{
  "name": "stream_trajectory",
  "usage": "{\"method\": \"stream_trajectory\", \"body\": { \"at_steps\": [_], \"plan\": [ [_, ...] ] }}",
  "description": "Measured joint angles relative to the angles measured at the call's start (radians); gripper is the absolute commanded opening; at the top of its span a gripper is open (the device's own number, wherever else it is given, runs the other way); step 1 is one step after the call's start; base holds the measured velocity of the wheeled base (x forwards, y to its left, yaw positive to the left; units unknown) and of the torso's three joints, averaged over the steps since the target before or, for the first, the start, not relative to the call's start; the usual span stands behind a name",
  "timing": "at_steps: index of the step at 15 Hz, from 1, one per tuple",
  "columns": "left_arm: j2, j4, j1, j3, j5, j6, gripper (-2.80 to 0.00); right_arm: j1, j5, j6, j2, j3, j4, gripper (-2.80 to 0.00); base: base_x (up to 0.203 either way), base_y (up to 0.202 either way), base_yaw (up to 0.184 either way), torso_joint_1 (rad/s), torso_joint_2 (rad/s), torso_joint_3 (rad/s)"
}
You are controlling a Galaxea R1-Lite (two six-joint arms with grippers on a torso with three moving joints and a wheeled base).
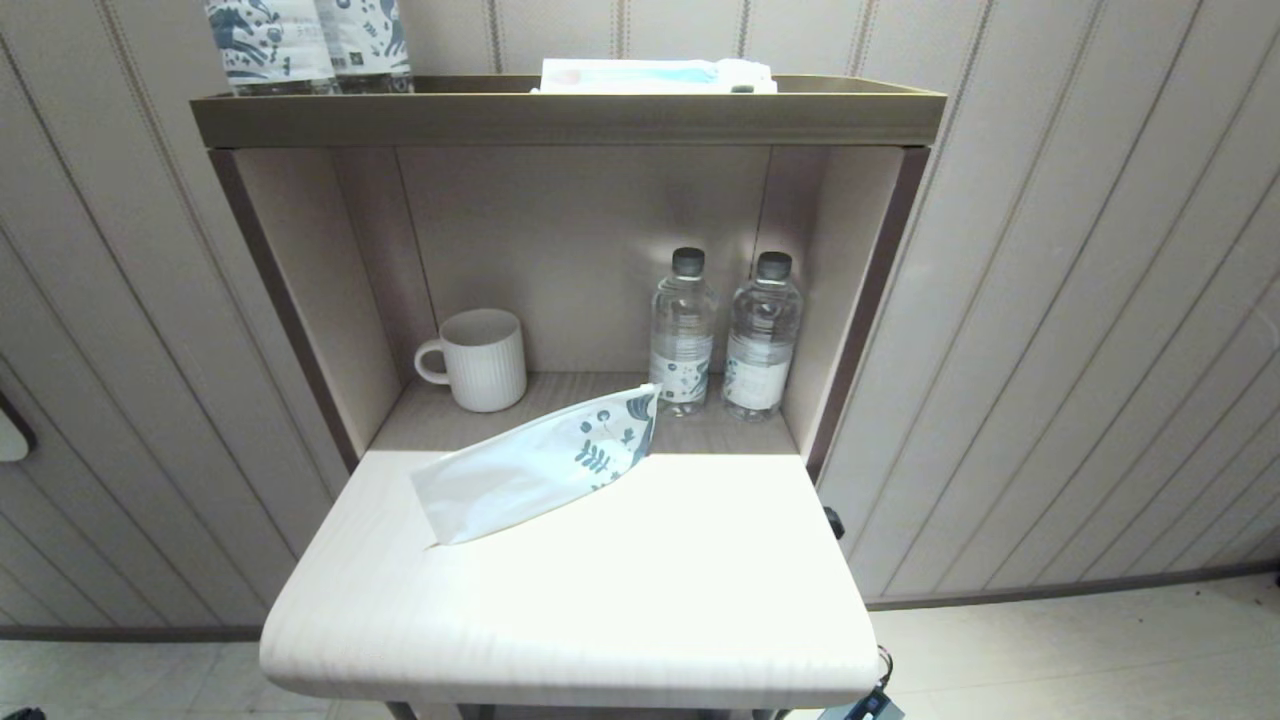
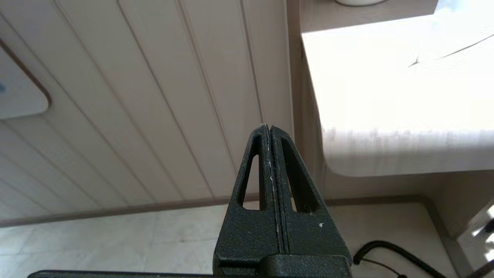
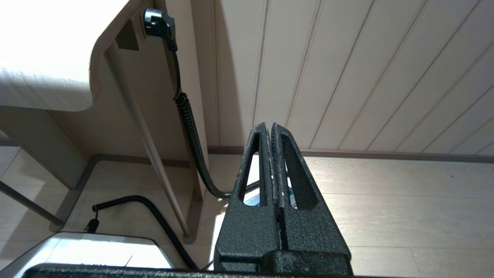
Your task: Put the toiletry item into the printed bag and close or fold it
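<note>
The printed bag [image 1: 540,463], white with a dark blue leaf print at its far end, lies slanted on the pale tabletop [image 1: 620,600], its printed end raised toward the shelf niche. The toothbrush shows in none of the views. My left gripper [image 2: 269,126] hangs shut and empty below the table's left corner, pointing at the panelled wall. On the other side my right gripper [image 3: 269,124] is also shut and empty, low beside the table's right edge above the floor. Neither gripper appears in the head view.
A ribbed white mug [image 1: 480,358] and two water bottles [image 1: 682,332] [image 1: 762,336] stand in the niche behind the bag. More printed bottles [image 1: 305,45] and a flat packet [image 1: 655,76] sit on the top shelf. A coiled black cable [image 3: 189,123] hangs by the table's right leg.
</note>
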Motion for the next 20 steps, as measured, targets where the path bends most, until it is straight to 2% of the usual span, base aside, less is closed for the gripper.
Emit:
{"method": "stream_trajectory", "body": {
  "at_steps": [1, 3, 5, 8, 13, 20],
  "plan": [
    [0.000, 0.004, 0.000, 0.000, 0.000, -0.001, -2.80, 0.000, -0.001, 0.000, 0.000, 0.012, -0.022, -2.80, 0.000, 0.000, 0.000, 0.000, 0.00, 0.000],
    [0.001, 0.030, 0.000, 0.000, 0.000, -0.007, -2.80, 0.001, -0.003, -0.009, 0.000, 0.052, -0.158, -2.80, 0.000, 0.000, 0.000, 0.000, 0.00, 0.000],
    [0.002, 0.036, -0.001, 0.000, 0.001, -0.037, -2.80, 0.002, -0.015, 0.028, 0.000, 0.076, -0.236, -2.80, 0.000, 0.000, 0.000, 0.000, 0.00, 0.000],
    [-0.012, 0.073, -0.029, 0.000, 0.014, -0.090, -2.80, 0.003, -0.021, 0.057, -0.001, 0.087, -0.218, -2.80, 0.000, 0.000, 0.000, 0.000, 0.00, 0.000],
    [-0.212, 0.070, -0.083, 0.000, 0.033, -0.108, -2.80, 0.002, -0.021, 0.059, -0.001, 0.090, -0.216, -2.80, 0.000, 0.000, 0.000, 0.000, 0.00, 0.000],
    [-0.276, 0.063, -0.089, 0.000, 0.041, -0.148, -2.80, 0.000, -0.021, 0.059, -0.001, 0.090, -0.216, -2.80, 0.000, 0.000, 0.000, 0.000, 0.00, 0.000]
  ]
}}
